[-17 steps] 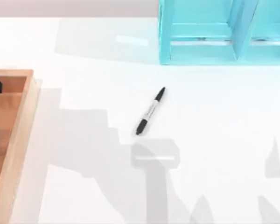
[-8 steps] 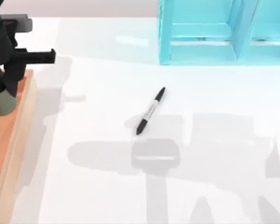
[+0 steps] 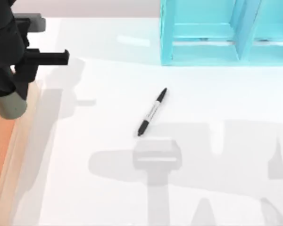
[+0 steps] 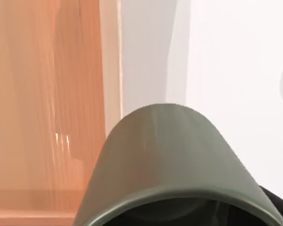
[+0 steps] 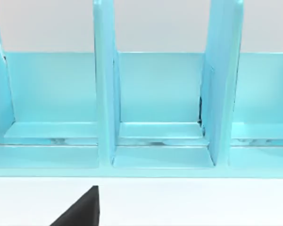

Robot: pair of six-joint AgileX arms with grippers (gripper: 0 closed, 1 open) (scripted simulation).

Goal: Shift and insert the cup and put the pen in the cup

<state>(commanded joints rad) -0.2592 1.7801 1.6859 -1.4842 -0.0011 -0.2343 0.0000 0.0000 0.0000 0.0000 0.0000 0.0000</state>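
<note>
Your left pincer (image 3: 9, 89) holds the cup (image 3: 10, 104) over the tray (image 3: 19, 155); pen (image 3: 152, 112) lies diagonal, off right

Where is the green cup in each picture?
Top view: the cup hangs under the left arm, over the wooden tray's edge at the table's left.
Left wrist view: the cup sits close up.
Right wrist view: no cup.
Shared landmark: the wooden tray.

Bright, even light; soft grey shadows spread over the white table (image 3: 217, 94), and a pale glare streak lies at upper centre.
</note>
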